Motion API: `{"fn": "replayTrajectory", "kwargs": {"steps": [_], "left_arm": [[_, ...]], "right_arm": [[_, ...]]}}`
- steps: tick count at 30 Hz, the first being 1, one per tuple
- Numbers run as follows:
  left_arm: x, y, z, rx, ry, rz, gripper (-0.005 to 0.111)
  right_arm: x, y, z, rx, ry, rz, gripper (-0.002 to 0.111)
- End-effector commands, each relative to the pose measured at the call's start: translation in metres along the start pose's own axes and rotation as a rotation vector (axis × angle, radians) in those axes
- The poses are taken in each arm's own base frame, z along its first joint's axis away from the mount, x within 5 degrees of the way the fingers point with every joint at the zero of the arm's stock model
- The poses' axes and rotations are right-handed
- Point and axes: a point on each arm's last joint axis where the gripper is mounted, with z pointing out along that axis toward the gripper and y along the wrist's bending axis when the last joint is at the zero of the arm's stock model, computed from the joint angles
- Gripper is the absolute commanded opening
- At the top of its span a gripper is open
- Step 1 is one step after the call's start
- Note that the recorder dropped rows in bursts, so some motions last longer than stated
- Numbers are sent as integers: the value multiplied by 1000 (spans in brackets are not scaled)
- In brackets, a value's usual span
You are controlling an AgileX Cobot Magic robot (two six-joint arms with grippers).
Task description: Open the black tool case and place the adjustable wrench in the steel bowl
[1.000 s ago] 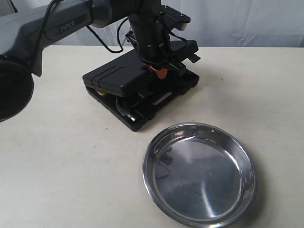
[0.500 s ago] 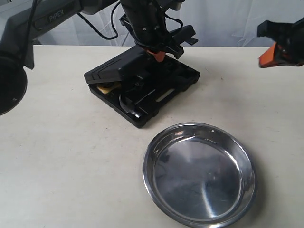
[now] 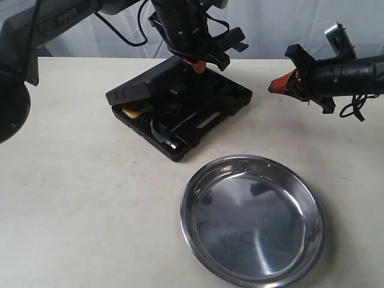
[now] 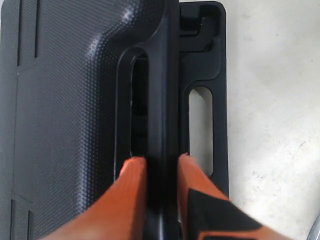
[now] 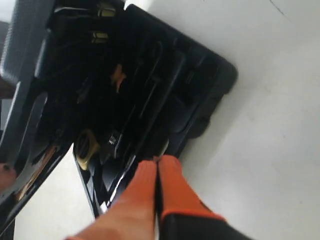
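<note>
**Status: step one under way; step two not begun.**

- Left gripper [image 3: 197, 65]: jaws pinching the handle edge of the lid [image 3: 153, 87]. In the left wrist view the rim sits squarely between the two orange tips, with the handle slot just to one side of them.
- Case [image 3: 201, 117]: partly open. The lid is lifted at the gripped edge and slopes down away from the jaws to its hinge side. The tray lies flat beneath the jaws, with its near recesses exposed. The lid is well short of fully back.
- Right gripper [image 3: 277, 86]: jaws pressed together, holding nothing. It hangs in the air beside the case, tips aimed at the open tray. It is apart from the case and from the bowl [image 3: 252, 158].
- Wrench: not positively identified. The tray ahead of the right jaws is dark in the right wrist view. Several tool shapes show there, but none can be named with confidence. Judged to be in the tray, partly under the lid.
- Bowl: empty, on the table [image 3: 90, 210], nearer the camera than either pair of jaws.

**Outstanding:** swing the lid fully back, locate and grip the wrench, carry it to the bowl, release.
</note>
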Motion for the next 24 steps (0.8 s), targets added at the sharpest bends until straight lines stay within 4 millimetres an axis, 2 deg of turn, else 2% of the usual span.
{"fn": "replayTrajectory", "kwargs": {"steps": [1, 5, 8, 10, 15, 20, 24], "left_arm": [[-4, 8, -11, -45, -39, -12, 0], [-4, 8, -11, -45, -37, -12, 0], [-4, 8, -13, -45, -37, -12, 0], [-3, 9, -13, -51, -32, -15, 0], [-3, 9, -13, -56, -29, -12, 0], [-3, 11, -13, -75, -26, -20, 0], [-2, 12, -13, -80, -21, -20, 0]], "right_arm": [[-5, 1, 25, -29, -6, -35, -1], [-15, 31, 59, -50, -16, -141, -1], [-19, 39, 79, 13, -58, -173, -1], [-18, 35, 89, 42, -54, -159, -1], [-7, 10, 107, 77, -6, -100, -1], [-1, 0, 113, 93, 31, -103, -1], [1, 0, 116, 103, 35, -112, -1]]}}
